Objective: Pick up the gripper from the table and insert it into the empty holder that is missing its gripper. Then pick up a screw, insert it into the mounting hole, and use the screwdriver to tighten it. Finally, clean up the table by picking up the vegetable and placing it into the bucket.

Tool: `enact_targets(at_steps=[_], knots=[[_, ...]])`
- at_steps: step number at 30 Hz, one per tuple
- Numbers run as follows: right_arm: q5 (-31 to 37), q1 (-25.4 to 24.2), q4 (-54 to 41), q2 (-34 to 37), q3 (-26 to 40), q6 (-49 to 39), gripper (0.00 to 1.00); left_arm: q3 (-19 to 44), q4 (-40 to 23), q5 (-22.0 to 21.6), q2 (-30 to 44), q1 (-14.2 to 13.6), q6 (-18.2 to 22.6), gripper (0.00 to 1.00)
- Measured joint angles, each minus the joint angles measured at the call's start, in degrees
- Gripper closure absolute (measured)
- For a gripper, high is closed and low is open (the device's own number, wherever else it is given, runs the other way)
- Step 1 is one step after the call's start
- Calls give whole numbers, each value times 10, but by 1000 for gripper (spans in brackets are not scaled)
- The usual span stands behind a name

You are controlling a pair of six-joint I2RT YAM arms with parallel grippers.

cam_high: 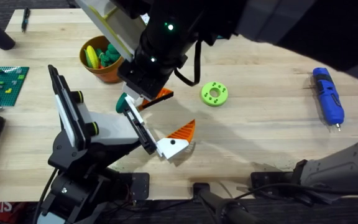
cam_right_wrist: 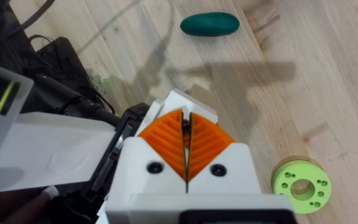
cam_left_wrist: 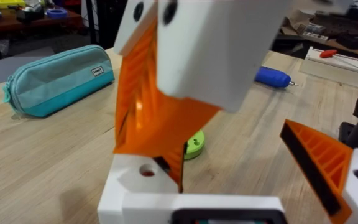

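My right gripper reaches down from above, its orange pads shut above my left gripper. It holds nothing. My left gripper is the white unit on the black stand, and its two fingers stand wide apart along the black rail. The blue screwdriver lies at the right. The lime-green ring lies mid-table. The orange bucket stands behind my left gripper. The screw is out of view.
Yellow and green toys fill the bucket. A brick plate lies at the left edge. A teal pouch and a dark green toy lie on the wood. Bare wood stretches between the ring and the screwdriver.
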Motion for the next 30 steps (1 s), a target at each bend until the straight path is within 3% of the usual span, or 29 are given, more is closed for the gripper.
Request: enact_targets(at_steps=[10,23,26,30], knots=[[28,-7,-2,-6,6,0,990,0,1,0,0,0,0,14],[41,-22,-2,-82,17,4,990,0,1,0,0,0,0,14],[41,-28,3,-92,-10,15,990,0,1,0,0,0,0,13],[40,-44,62,-142,-93,38,990,0,1,0,0,0,0,15]])
